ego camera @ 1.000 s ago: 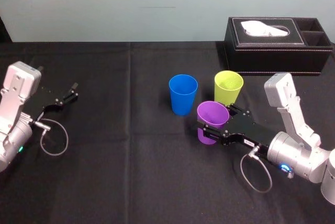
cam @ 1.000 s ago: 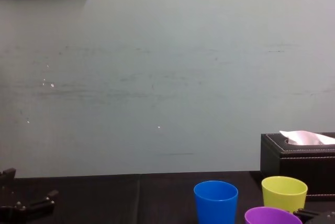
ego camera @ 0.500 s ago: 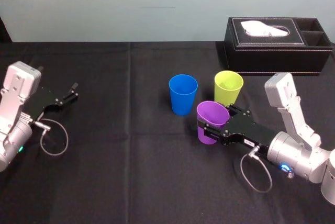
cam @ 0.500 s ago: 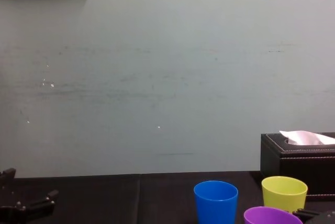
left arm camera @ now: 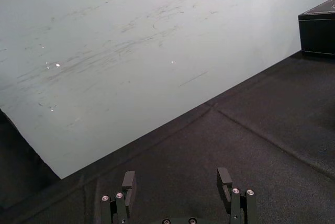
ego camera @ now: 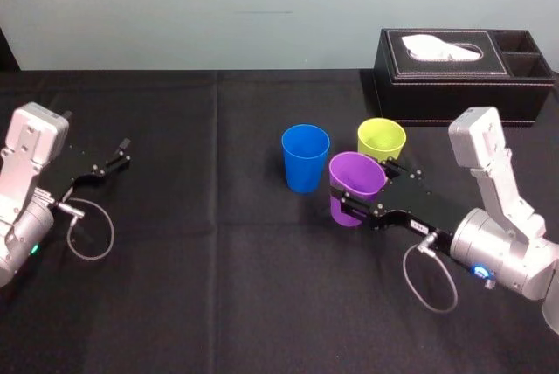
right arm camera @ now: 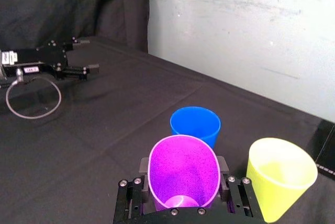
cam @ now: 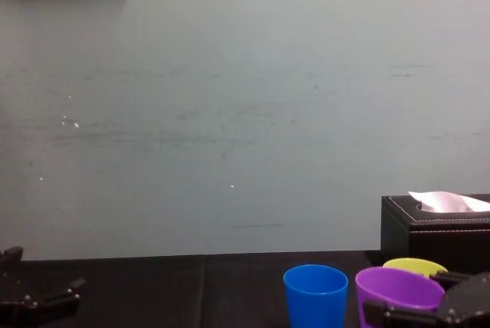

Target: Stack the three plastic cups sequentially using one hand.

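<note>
Right end effector (ego camera: 365, 192) grips the purple cup (ego camera: 354, 180); swung low toward ten o'clock, it could topple the blue cup (ego camera: 305, 157). Left end effector (ego camera: 109, 162) idles wide.

The right pincer (right arm camera: 182, 179) has raised the purple cup (cam: 396, 297) higher, so it now hides most of the yellow-green cup (cam: 413, 264).

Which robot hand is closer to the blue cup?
Right. The right gripper, holding the purple cup, is just right of the blue cup; the left gripper rests far off to its left, open.
</note>
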Motion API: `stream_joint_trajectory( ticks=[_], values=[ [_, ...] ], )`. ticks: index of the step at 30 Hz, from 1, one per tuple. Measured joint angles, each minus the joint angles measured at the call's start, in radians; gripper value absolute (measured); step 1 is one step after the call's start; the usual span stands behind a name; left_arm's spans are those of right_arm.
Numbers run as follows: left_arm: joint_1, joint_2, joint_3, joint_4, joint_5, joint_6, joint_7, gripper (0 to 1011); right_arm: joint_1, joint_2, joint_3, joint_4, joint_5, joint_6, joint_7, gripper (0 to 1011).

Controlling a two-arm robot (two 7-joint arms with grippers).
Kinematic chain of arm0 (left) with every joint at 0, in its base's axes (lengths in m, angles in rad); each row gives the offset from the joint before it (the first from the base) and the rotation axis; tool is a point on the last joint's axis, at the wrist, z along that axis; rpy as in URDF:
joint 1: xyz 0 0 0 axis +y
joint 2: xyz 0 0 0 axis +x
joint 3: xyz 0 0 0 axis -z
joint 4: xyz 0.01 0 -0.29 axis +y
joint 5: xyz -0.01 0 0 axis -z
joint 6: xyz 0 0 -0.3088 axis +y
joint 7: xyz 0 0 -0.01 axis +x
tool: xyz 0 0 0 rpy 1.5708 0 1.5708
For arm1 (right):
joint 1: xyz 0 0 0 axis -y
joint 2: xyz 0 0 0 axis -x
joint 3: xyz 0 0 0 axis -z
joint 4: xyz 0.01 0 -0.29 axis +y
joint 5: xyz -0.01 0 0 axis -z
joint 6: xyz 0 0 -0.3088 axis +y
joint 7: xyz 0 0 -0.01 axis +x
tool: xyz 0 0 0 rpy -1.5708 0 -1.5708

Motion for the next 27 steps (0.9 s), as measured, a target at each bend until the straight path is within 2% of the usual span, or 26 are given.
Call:
stream_joint_trajectory(
  ticks=[5, 15, 20, 27],
  values=[
    [0.000, 0.000, 0.000, 0.000, 0.000, 0.000, 0.000, 1011, 0.002, 0.005, 0.013, -0.039, 0.003, 0.022, -0.006, 726],
    [0.000, 0.000, 0.000, 0.000, 0.000, 0.000, 0.000, 1011, 0.048, 0.004, 0.029, -0.060, 0.008, 0.035, -0.011, 726],
    [0.000, 0.000, 0.000, 0.000, 0.000, 0.000, 0.000, 1011, 0.083, -0.001, 0.029, -0.046, 0.008, 0.038, -0.009, 726],
    [0.000, 0.000, 0.000, 0.000, 0.000, 0.000, 0.000, 1012, 0.151, -0.021, 0.014, 0.010, 0.007, 0.039, 0.005, 726]
  ],
)
